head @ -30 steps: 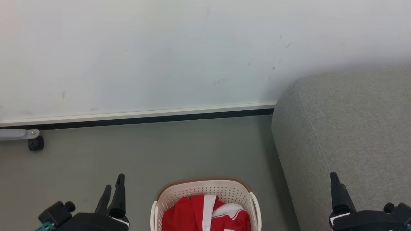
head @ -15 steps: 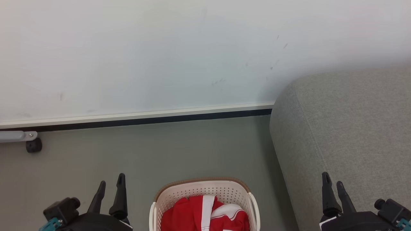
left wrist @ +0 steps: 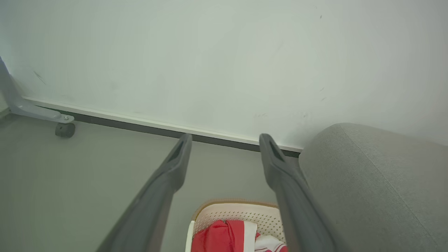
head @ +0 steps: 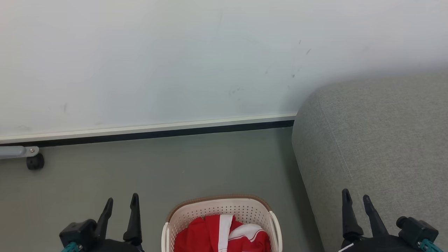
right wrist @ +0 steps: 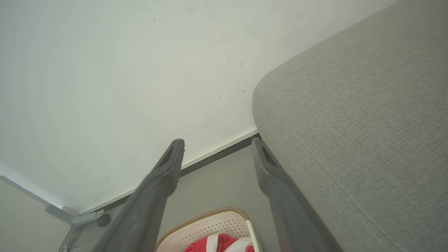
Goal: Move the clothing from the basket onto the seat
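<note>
- While the left gripper (head: pixel 122 197) hangs at the lower left of the head view, its two long dark fingers (left wrist: pixel 168 182) are spread wide. They're matte, tapering to narrow tips, with nothing between them but floor.
- Right gripper (head: pixel 355 194) at the lower right, same deal: black fingers splayed and empty, with the tips showing against the front slope of the seat.
- Bottom centre, between the two, is the basket (head: pixel 217 209). It's oval, cream-white plastic, with walls punched in rows of little holes, a brown woven-look band round the rim and a loop handle at each side.
- The clothing (head: pixel 204 234) is bunched up inside the basket, below the rim. It's soft red fabric with one wide white stripe down the middle and thinner white stripes on the right. Neither pincer touches it. The left one is off to its left, and the right one is farther off on the other side.
- The seat (head: pixel 378 140) is near the basket's right side. It's a big grey cushion with a fine woven texture, a rounded corner and a faint seam line.
- The floor (head: pixel 196 164) is smooth grey-green.
- Further back, a dark strip and a pale baseboard (head: pixel 157 126) run along the foot of the wall.
- At the far left, a small black caster (head: pixel 35 161) sits under a grey metal leg (head: pixel 14 151).
- The wall (head: pixel 175 63) is pale and matte, with a few dark scuffs.
</note>
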